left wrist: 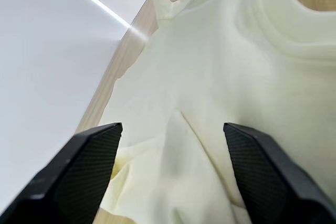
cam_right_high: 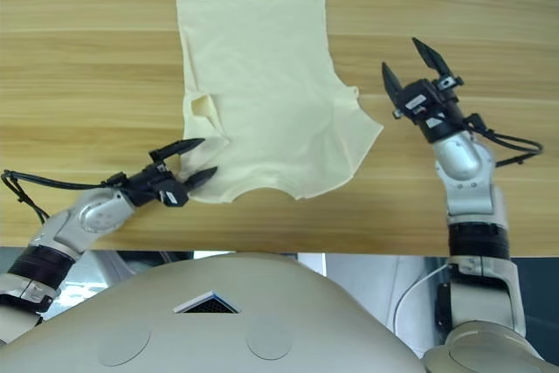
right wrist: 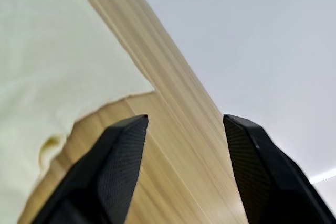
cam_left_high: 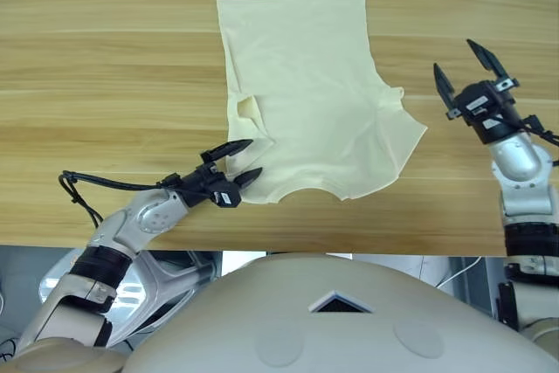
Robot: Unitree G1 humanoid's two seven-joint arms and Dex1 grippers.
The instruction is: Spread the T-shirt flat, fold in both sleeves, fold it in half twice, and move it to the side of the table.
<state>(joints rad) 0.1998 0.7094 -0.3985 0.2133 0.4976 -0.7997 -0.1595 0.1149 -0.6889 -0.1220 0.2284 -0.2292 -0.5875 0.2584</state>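
— Where's the T-shirt (cam_left_high: 306, 93)?
— Lying on the wooden tabletop (cam_left_high: 105, 85), neckline toward the robot.
— And the tools?
— Left tool (cam_left_high: 255, 156), fingers spread, is at the shirt's near left corner. Right tool (cam_left_high: 454, 56), released too, sits beside the right sleeve (cam_left_high: 403, 141), apart from it.

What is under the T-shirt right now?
The T-shirt rests on the wooden table, which shows all around it. Anything beneath the cloth itself is covered.

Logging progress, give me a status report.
Left gripper open at shirt shoulder. Right gripper open, off it. Left sleeve bunched inward, right sleeve spread.
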